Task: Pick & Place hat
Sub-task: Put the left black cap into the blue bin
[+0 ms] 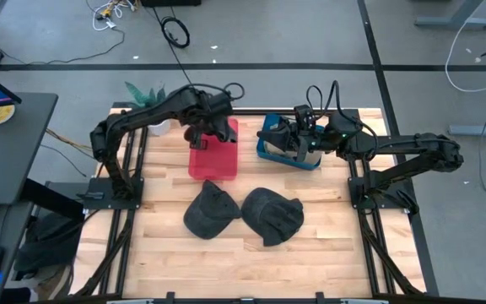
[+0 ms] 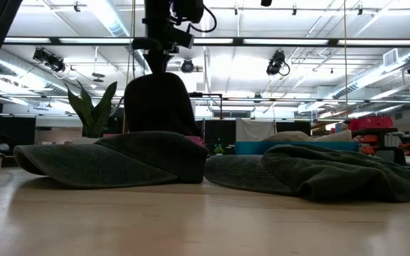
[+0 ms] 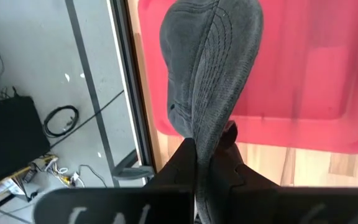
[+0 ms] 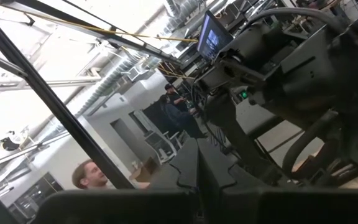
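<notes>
A dark grey hat point(image 3: 210, 68) hangs over the red bin point(image 1: 213, 160) at the far middle of the table, with my left gripper point(image 3: 197, 171) shut on it. In the low view this hat point(image 2: 159, 103) dangles below the gripper point(image 2: 159, 43). Two more grey hats lie crumpled on the wooden table, one point(image 1: 209, 211) left of the other point(image 1: 272, 215). My right gripper point(image 1: 281, 133) waits shut above the blue bin point(image 1: 289, 152), touching nothing. My left gripper pinches the hat between its two fingers at a folded edge with rows of stitching point(image 3: 199, 140). The fingers come from above, slanting down. The hat hangs below them, lifted clear, over the red bin's far left part.
A potted plant point(image 1: 146, 93) stands at the table's far left corner. The blue bin holds some pale items. Bare wood lies along the table's near edge point(image 1: 251, 270). In the right wrist view, a person point(image 4: 89, 174) shows in the room beyond the table.
</notes>
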{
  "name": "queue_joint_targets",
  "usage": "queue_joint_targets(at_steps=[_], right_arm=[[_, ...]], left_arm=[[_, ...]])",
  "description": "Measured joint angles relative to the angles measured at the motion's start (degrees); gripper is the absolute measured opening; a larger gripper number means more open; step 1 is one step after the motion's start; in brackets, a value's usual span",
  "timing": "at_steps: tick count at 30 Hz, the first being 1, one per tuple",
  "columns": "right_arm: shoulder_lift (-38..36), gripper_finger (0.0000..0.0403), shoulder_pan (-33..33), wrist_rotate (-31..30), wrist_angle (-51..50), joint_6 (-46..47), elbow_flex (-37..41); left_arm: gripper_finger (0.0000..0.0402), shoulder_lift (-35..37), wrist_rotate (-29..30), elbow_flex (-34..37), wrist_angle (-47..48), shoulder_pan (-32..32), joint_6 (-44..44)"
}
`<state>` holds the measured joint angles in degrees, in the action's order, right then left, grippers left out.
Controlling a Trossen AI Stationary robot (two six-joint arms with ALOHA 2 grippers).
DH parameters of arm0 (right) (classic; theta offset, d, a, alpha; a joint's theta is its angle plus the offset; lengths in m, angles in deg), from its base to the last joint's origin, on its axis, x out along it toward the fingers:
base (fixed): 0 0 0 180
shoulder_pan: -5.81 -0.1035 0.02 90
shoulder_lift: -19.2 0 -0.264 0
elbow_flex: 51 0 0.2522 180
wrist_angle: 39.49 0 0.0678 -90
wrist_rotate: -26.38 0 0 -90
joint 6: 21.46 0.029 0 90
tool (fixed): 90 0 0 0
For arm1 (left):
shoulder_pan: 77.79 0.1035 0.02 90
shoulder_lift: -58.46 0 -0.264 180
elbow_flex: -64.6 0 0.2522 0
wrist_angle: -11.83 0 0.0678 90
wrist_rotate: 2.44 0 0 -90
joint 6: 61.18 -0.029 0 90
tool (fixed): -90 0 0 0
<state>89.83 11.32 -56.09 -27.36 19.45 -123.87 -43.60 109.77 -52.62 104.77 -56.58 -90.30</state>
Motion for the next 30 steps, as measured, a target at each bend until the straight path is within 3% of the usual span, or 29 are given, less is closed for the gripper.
queue_joint_targets(at_steps=[13, 22, 30], right_arm=[[0.00, 0.0001, 0.00, -0.52, -0.36, 0.17, 0.00], [0.00, 0.0001, 0.00, -0.58, -0.56, 0.10, 0.00], [0.00, 0.0001, 0.00, -0.59, -0.95, -0.03, 0.00]], left_arm=[[0.0012, -0.36, 0.01, -0.02, 1.93, 2.16, -3.57], [0.0012, -4.88, -0.41, -0.02, 1.82, 2.10, -3.06], [0.0012, -8.38, 3.18, 0.00, -1.81, 2.03, -0.23]])
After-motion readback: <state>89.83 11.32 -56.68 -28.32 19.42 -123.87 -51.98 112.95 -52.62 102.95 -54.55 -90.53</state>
